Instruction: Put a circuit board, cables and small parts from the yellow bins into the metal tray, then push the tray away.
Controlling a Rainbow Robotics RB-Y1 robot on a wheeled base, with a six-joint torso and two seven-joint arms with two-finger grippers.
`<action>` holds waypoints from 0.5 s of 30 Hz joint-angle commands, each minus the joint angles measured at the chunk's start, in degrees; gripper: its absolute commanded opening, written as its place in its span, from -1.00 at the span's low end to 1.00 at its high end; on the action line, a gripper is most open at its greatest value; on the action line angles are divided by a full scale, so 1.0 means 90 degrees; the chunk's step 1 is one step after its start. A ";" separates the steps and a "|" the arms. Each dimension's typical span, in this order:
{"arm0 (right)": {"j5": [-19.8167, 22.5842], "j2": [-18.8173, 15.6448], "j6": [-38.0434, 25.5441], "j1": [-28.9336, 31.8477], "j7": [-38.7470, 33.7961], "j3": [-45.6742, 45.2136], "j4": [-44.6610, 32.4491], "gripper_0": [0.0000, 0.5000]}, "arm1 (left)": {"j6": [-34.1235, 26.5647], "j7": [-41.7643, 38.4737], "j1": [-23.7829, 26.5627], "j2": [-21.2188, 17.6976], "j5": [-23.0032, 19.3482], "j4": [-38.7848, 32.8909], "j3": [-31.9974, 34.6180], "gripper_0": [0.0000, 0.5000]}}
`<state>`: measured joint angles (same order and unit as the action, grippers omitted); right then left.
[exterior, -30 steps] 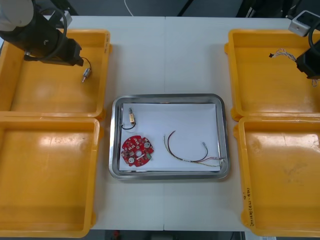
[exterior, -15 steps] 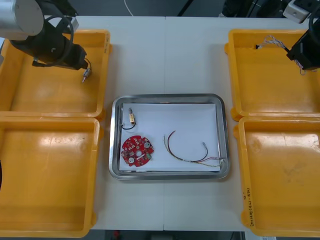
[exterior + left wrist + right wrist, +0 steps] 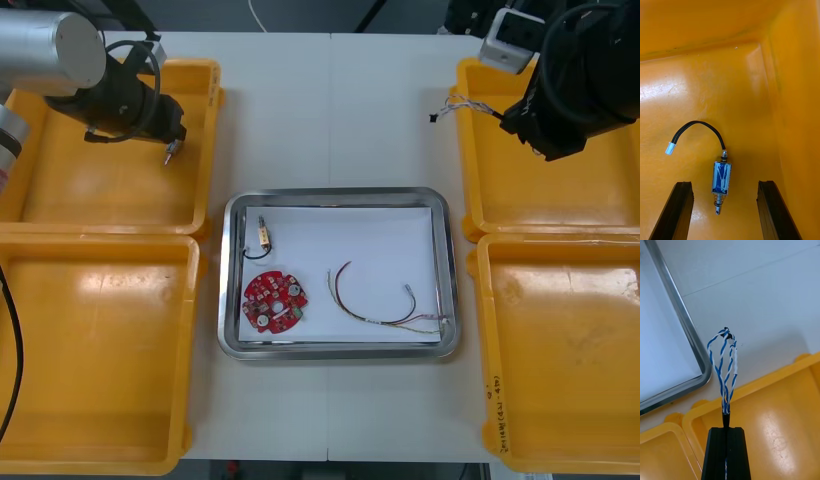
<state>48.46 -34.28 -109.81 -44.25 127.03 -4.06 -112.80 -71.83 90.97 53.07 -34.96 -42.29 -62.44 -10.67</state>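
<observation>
The far left yellow bin [image 3: 100, 190] has the left gripper [image 3: 724, 184] over its far inner corner. Its claw is wide open, with one black finger on each side of a small metal part [image 3: 721, 178] and neither touching it. The part lies on the bin floor close to the wall nearest the tray. A short black cable [image 3: 700, 125] arcs from it to a small white plug [image 3: 670, 148]. The near left yellow bin [image 3: 90, 350] sits just in front of the first bin.

The metal tray [image 3: 335, 196] sits at the middle of the table, between the two pairs of bins, and is white inside. In its left half lie a second small metal part with a black lead [image 3: 263, 236] and, nearer the front rim, a round red circuit board [image 3: 275, 300]. To their right, a red and yellow cable [image 3: 352, 310] curves towards the tray's right front corner.

The right gripper [image 3: 726, 431] hangs over the inner edge of the far right yellow bin [image 3: 540, 190]. Its claw is narrow, pinching a twisted blue and white cable [image 3: 726, 403] by its middle. One looped free end of the cable reaches past the bin's wall and over the bare table [image 3: 330, 110], beyond the tray's far right corner. The near right yellow bin [image 3: 560, 350] lies in front.
</observation>
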 commanded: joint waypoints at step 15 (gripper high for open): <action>0.0026 0.0235 -0.0021 -0.0884 -0.0511 0.2209 -0.0426 -1.00 | 0.0618 0.0850 0.0315 0.0095 0.0011 0.0502 -0.0416 1.00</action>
<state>49.69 -33.63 -109.81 -48.65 124.61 12.60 -114.81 -67.27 90.97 53.07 -34.92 -42.06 -58.19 -13.60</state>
